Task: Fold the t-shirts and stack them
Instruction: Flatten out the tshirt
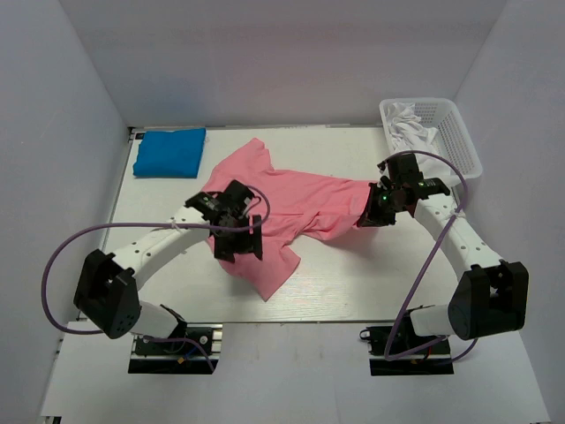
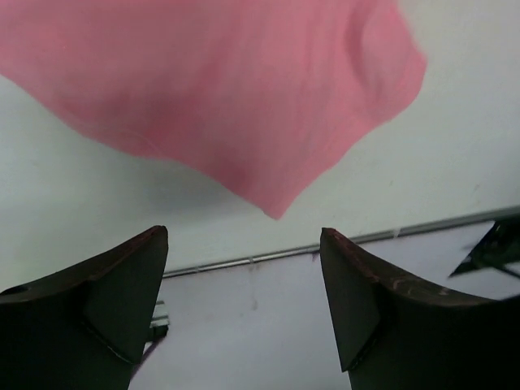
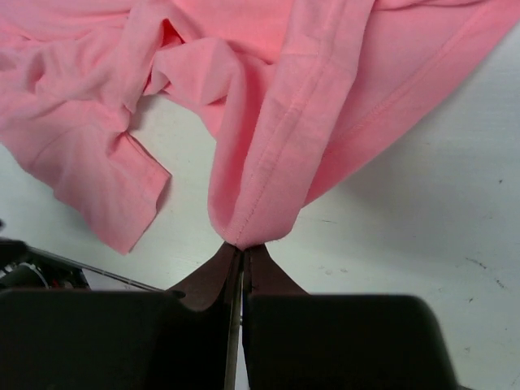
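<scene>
The salmon-pink t-shirt (image 1: 291,208) lies crumpled and only partly spread across the middle of the table (image 1: 371,283), one corner trailing toward the near edge, close beside the bright blue t-shirt (image 1: 170,152), which sits as a neat folded rectangle at the far left corner. The right gripper (image 3: 242,248) is pressed tight on a doubled fold of the pink shirt's stitched hem, with the cloth fanning away from the pinch in soft ridges. The left gripper (image 2: 244,236) hangs over the shirt's near-left part with its jaws spread wide and nothing between them; a loose pink corner lies beyond its fingertips. The fabric looks light, limp and thin. It will likely sag, bunch and drag on the table rather than hold any shape, so it should be stretched between two grips. Seamed edges such as the hem, a shoulder or a sleeve cuff seem the best places to pinch, since single-layer middle cloth would just pucker. A white basket (image 1: 459,132) with pale cloth stands at the far right.
</scene>
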### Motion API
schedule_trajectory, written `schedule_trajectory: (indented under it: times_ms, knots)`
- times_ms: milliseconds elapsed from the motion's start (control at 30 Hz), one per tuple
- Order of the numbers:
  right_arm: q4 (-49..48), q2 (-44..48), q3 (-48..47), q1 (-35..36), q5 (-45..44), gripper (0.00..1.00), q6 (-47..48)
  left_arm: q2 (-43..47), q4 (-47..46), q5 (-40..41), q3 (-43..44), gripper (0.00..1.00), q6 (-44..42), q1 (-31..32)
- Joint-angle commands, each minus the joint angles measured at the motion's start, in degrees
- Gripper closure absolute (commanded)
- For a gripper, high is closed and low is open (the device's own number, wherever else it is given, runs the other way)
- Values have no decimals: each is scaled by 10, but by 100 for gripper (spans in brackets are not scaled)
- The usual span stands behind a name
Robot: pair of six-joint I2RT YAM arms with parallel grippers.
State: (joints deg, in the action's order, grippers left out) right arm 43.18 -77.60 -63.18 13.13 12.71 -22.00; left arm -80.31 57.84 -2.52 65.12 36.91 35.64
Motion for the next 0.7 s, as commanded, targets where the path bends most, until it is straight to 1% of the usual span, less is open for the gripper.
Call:
schedule_trajectory:
  times_ms: [0,33,133,200,300,333,367,400,467,667]
  knots:
    - [-27,25,8,0,27,100,5,7,-81,-134,-58,15,32,37]
    - [-27,25,17,0,28,100,5,7,-93,-134,-80,15,41,48]
    - [-32,23,32,0,35,100,3,7,-114,-112,-109,15,83,83]
    - [-33,23,38,0,38,100,5,-25,-135,-100,-109,15,116,108]
    - [-30,30,42,-2,38,100,6,-66,-142,-73,-83,18,129,144]
    - [-28,34,45,0,33,100,6,-97,-129,-58,-76,18,138,152]
    - [-27,36,45,-2,33,100,6,-110,-119,-30,-69,20,146,158]
    - [-25,36,44,-1,32,100,7,-122,-112,-21,-69,21,156,166]
    - [-19,44,45,-2,29,100,10,-147,-107,-5,-84,21,168,166]
    - [-13,61,53,-6,12,100,16,-136,-117,31,-96,22,198,172]
